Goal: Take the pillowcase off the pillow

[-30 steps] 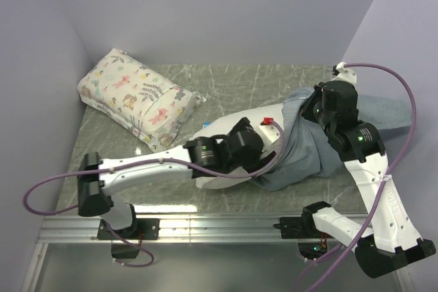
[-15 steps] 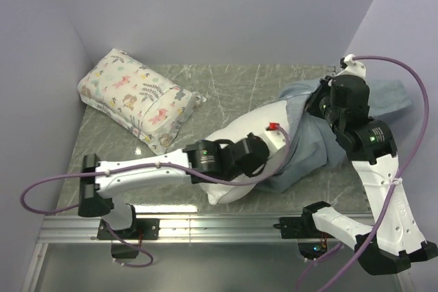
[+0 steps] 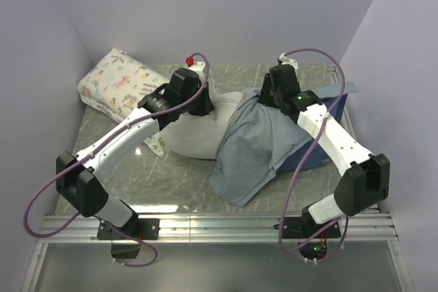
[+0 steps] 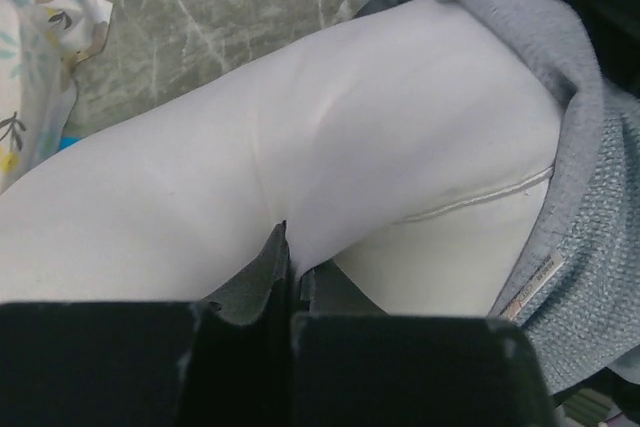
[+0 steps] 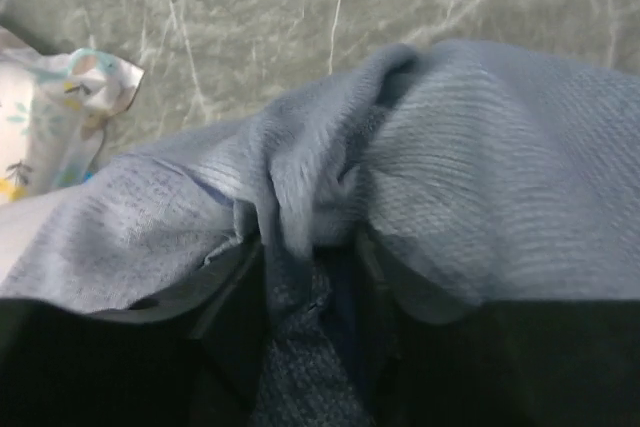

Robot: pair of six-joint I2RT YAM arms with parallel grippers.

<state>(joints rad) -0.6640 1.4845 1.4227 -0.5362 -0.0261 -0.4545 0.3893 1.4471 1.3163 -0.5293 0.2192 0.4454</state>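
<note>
The plain white pillow (image 3: 194, 140) lies mid-table, its right end still inside the pillowcase (image 3: 256, 145). The case shows its pale blue-grey inner side, with dark navy at the right (image 3: 316, 150). My left gripper (image 3: 204, 106) is at the pillow's far edge. In the left wrist view it (image 4: 288, 252) is shut on a pinch of white pillow (image 4: 380, 137), with the case's hem (image 4: 590, 197) to the right. My right gripper (image 3: 263, 100) sits on the bunched case top. In the right wrist view its jaws (image 5: 310, 247) stand apart, and a fold of pillowcase (image 5: 470, 167) lies loose between them.
A smaller floral-print pillow (image 3: 126, 94) lies at the far left by the wall; its corner shows in both wrist views (image 4: 35, 67) (image 5: 50, 117). Lilac walls close in the far side and both sides. A metal rail (image 3: 219, 223) runs along the near edge.
The left gripper shut on the pillow and dragged it toward the far left. The right arm swung left with the pillowcase, and its jaws have parted.
</note>
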